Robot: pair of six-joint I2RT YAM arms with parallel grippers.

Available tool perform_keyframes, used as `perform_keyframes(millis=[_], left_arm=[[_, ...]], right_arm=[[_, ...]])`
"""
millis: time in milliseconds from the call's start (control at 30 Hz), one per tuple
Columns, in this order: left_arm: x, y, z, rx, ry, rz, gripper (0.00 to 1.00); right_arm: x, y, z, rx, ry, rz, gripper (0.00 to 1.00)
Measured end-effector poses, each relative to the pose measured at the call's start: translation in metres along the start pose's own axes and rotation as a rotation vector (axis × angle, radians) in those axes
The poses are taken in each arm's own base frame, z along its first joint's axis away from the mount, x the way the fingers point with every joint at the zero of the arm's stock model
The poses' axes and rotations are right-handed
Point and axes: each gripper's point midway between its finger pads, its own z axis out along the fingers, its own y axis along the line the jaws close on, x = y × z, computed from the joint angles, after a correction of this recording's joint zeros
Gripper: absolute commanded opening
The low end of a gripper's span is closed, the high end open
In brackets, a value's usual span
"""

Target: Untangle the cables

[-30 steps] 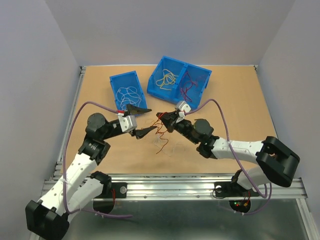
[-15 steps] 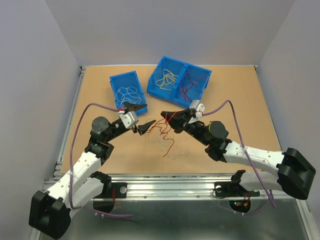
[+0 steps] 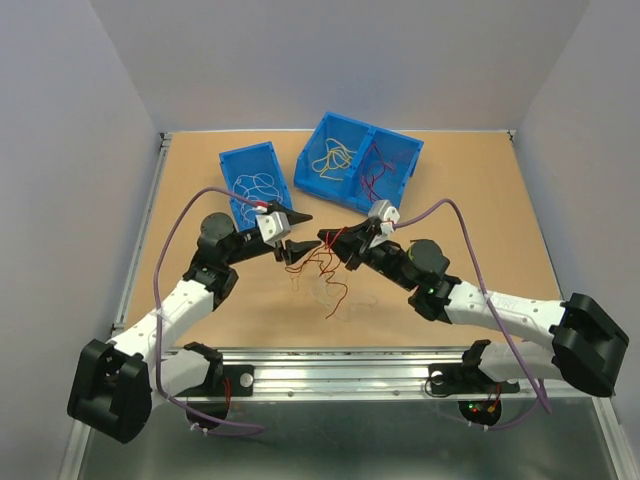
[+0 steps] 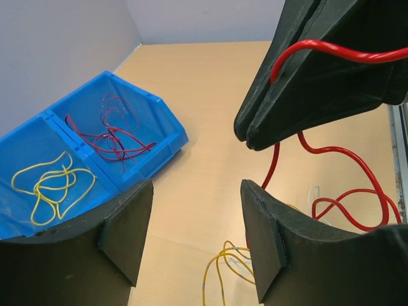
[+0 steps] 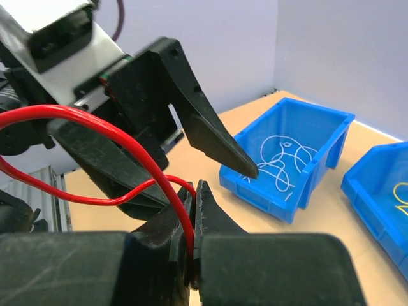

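Right gripper (image 3: 325,240): jaws together, clamped on a red cable (image 4: 331,50). The pinch point is clear only in the right wrist view.
Red cable: from the clamp it curls down in loops toward the table (image 3: 470,200). Its far end is cut off in both wrist views.
Left gripper (image 4: 196,191): fingers apart with nothing between them, tips just beside the right gripper. I cannot tell whether one finger touches the red cable.
Loose cables (image 3: 325,280): a small heap on the table below the two grippers. Red and yellow strands show, and the pale ones are hard to make out against the wood. The overhead view is too coarse to show which strands cross.
Small blue bin (image 3: 245,153): holds white cables (image 3: 256,185), and the left gripper hides its near corner.
Two-compartment blue bin (image 3: 330,190): yellow cables (image 3: 333,157) lie in the left compartment and dark red cables (image 3: 376,168) in the right. Single strands cannot be counted.
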Motion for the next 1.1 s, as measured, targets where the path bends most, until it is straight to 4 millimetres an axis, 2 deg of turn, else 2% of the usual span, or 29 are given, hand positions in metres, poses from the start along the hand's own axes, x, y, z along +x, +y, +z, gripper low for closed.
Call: perform_keyframes(millis=[100,267,367,433,633,700,800,967,1100], left_arm=[[-0.008,0.0,-0.003,-0.003,-0.016,0.027,0.71],[-0.034,-0.012,-0.015,0.003,-0.081,0.116,0.71],[-0.04,-0.015,-0.017,0.012,-0.097,0.137,0.66],[-0.033,-0.014,-0.014,0.019,-0.083,0.124,0.61],[0.012,-0.006,0.001,0.04,0.025,-0.003,0.55],[0.022,-0.003,0.005,0.046,0.05,-0.033,0.52],[0.029,-0.001,0.011,0.058,0.074,-0.059,0.43],[0.034,-0.004,0.016,0.076,0.088,-0.06,0.35],[0.042,-0.003,0.023,0.07,0.118,-0.057,0.23]], right_arm=[[0.003,-0.004,0.0,0.021,0.008,0.003,0.01],[0.003,-0.013,-0.001,0.072,0.007,0.004,0.01],[0.004,-0.014,-0.001,0.08,0.01,0.007,0.0],[0.003,-0.014,0.001,0.08,0.009,0.009,0.0],[-0.006,-0.013,0.006,0.078,-0.007,0.01,0.01],[-0.007,-0.013,0.007,0.078,-0.009,0.01,0.01],[-0.007,-0.013,0.007,0.078,-0.009,0.01,0.01],[-0.009,-0.015,0.008,0.091,-0.016,0.011,0.01],[-0.022,-0.017,0.011,0.104,-0.043,0.011,0.01]])
